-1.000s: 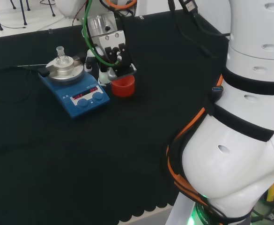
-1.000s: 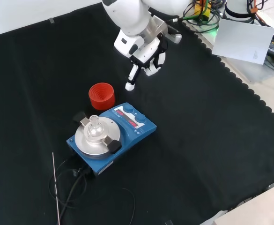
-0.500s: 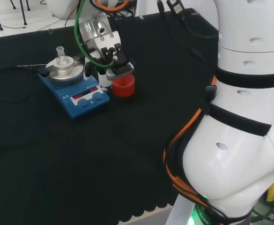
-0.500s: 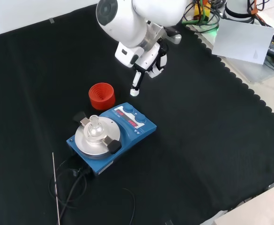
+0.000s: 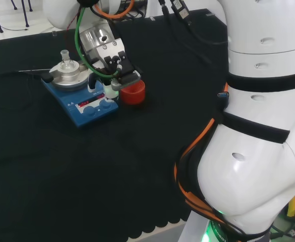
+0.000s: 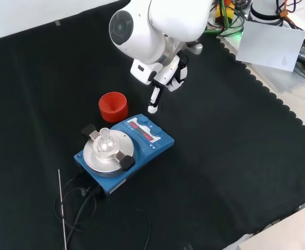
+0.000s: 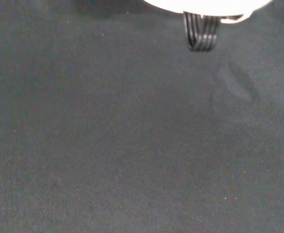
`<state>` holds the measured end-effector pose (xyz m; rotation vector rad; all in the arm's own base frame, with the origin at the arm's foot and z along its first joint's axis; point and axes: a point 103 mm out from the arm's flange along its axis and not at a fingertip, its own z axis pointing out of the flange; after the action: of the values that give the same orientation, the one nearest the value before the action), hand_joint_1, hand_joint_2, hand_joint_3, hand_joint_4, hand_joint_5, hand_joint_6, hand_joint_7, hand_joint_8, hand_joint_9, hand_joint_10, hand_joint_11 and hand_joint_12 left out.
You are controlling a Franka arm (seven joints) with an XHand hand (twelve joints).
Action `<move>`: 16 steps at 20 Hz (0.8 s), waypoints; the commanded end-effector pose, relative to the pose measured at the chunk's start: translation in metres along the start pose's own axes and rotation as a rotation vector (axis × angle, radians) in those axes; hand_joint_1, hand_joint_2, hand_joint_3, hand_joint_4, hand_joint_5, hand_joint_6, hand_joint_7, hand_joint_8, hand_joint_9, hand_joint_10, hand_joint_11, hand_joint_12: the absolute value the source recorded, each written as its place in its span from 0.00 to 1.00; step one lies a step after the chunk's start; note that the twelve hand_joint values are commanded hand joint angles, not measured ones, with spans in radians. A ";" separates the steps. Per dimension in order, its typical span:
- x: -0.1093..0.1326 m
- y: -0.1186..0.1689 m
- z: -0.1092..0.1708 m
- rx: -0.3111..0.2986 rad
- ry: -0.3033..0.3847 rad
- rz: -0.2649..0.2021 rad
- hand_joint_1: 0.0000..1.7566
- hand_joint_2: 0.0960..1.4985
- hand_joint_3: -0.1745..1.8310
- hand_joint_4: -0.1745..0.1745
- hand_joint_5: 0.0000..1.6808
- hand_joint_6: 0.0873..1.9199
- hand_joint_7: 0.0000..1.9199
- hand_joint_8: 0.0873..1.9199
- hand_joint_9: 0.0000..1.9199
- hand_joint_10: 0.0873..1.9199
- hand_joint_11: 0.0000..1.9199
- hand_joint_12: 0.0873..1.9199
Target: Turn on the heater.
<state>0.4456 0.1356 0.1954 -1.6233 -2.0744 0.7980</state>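
- Now the hand point(image 6: 165, 78) hovers just above the blue heater point(image 6: 125, 150) on the surface point(image 6: 235, 156), one finger point(image 6: 153, 101) straight down, the rest curled, holding nothing.
- Risk: that finger drifts sideways and clips the red ring point(image 6: 113, 106) beside the heater.
- Or it misses the front knobs point(image 5: 98, 107) and hits the display.

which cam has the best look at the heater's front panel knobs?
Front view: the heater sits unobstructed, both knobs and the display strip clear below the hand. Head view shows the knobs too, about as large, with the hand right above the panel. Wrist view gives black cloth.
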 end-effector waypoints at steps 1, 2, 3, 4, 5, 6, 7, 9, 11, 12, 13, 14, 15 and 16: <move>0.003 0.009 0.004 0.014 -0.014 -0.009 0.84 0.41 0.60 0.44 0.21 0.00 0.99 0.86 1.00 0.95 1.00 0.93; 0.002 0.011 0.006 0.018 -0.015 -0.011 0.84 0.41 0.60 0.45 0.21 0.00 0.99 0.86 1.00 0.95 1.00 0.93; 0.002 0.012 0.007 0.022 -0.016 -0.012 0.84 0.41 0.60 0.45 0.21 0.00 0.99 0.86 1.00 0.95 1.00 0.93; 0.002 0.014 0.009 0.027 -0.018 -0.012 0.84 0.41 0.60 0.45 0.21 0.00 0.99 0.86 1.00 0.95 1.00 0.93; 0.003 0.016 0.011 0.029 -0.019 -0.013 0.84 0.41 0.60 0.45 0.21 0.00 0.99 0.86 1.00 0.95 1.00 0.93; 0.003 0.018 0.013 0.034 -0.019 -0.015 0.84 0.41 0.60 0.45 0.21 0.00 0.99 0.86 1.00 0.95 1.00 0.93; 0.003 0.019 0.014 0.038 -0.018 -0.016 0.84 0.41 0.60 0.45 0.21 0.00 0.99 0.86 1.00 0.95 1.00 0.93; 0.001 0.023 0.018 0.042 -0.017 -0.017 0.84 0.41 0.60 0.45 0.21 0.00 0.99 0.86 1.00 0.95 1.00 0.93; 0.004 0.024 0.019 0.046 -0.025 -0.012 0.84 0.41 0.60 0.45 0.21 0.00 0.99 0.86 1.00 0.95 1.00 0.93; 0.005 0.024 0.019 0.044 -0.025 -0.013 0.84 0.41 0.60 0.45 0.21 0.00 0.99 0.86 1.00 0.95 1.00 0.93; 0.005 0.025 0.020 0.046 -0.029 -0.015 0.84 0.41 0.60 0.46 0.21 0.00 0.99 0.86 1.00 0.95 1.00 0.93; 0.004 0.026 0.021 0.047 -0.027 -0.018 0.84 0.41 0.60 0.46 0.21 0.00 0.99 0.86 1.00 0.95 1.00 0.93; 0.003 0.027 0.022 0.048 -0.023 -0.018 0.84 0.41 0.60 0.46 0.21 0.00 0.99 0.86 1.00 0.95 1.00 0.93; 0.001 0.028 0.023 0.050 -0.024 -0.018 0.84 0.41 0.60 0.46 0.21 0.00 0.99 0.86 1.00 0.95 1.00 0.93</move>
<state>0.4508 0.1397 0.1631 -1.5774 -2.0664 0.8582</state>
